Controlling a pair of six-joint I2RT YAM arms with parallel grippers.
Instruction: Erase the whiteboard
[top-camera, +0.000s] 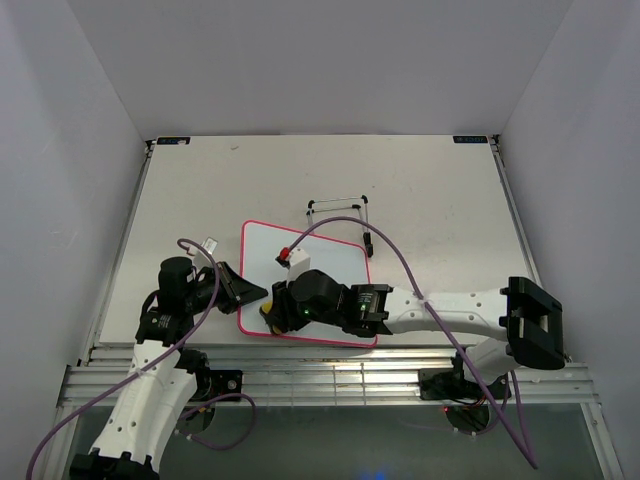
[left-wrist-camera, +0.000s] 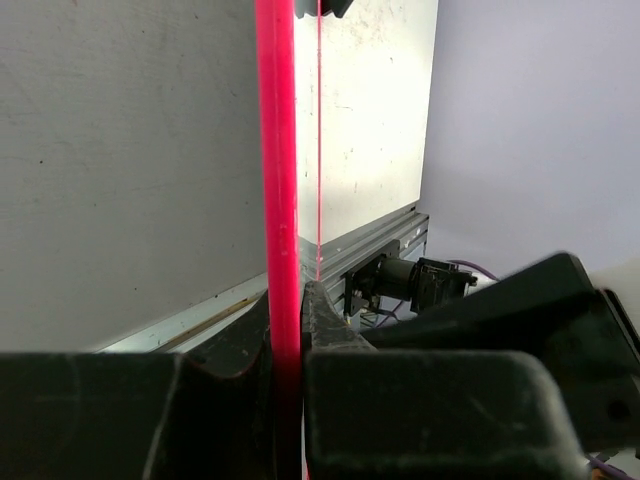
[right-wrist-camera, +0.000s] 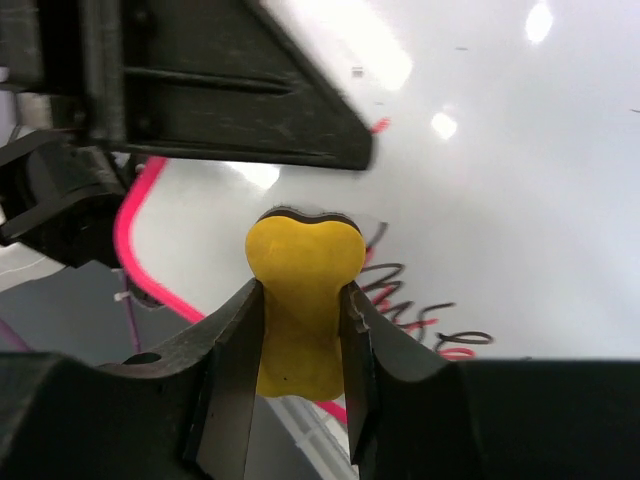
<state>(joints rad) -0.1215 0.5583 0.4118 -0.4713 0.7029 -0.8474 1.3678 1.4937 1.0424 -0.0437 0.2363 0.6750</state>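
Note:
The whiteboard (top-camera: 325, 262) is held up above the table, white with a thin pink-red frame. My left gripper (top-camera: 250, 293) is shut on its left edge; in the left wrist view the pink frame (left-wrist-camera: 277, 180) runs between the closed fingers of this gripper (left-wrist-camera: 287, 320). My right gripper (top-camera: 272, 310) is shut on the small yellow eraser (top-camera: 267, 311) over the board's near-left corner. In the right wrist view the eraser (right-wrist-camera: 300, 280) sits between the right gripper's fingers (right-wrist-camera: 300, 330), its tip on the board (right-wrist-camera: 500, 150), next to black and red writing (right-wrist-camera: 425, 310).
A small wire stand (top-camera: 338, 208) sits just beyond the board's far edge. White walls enclose the table on three sides. An aluminium rail (top-camera: 330, 375) runs along the near edge. A purple cable (top-camera: 400, 265) arcs over the board's right side.

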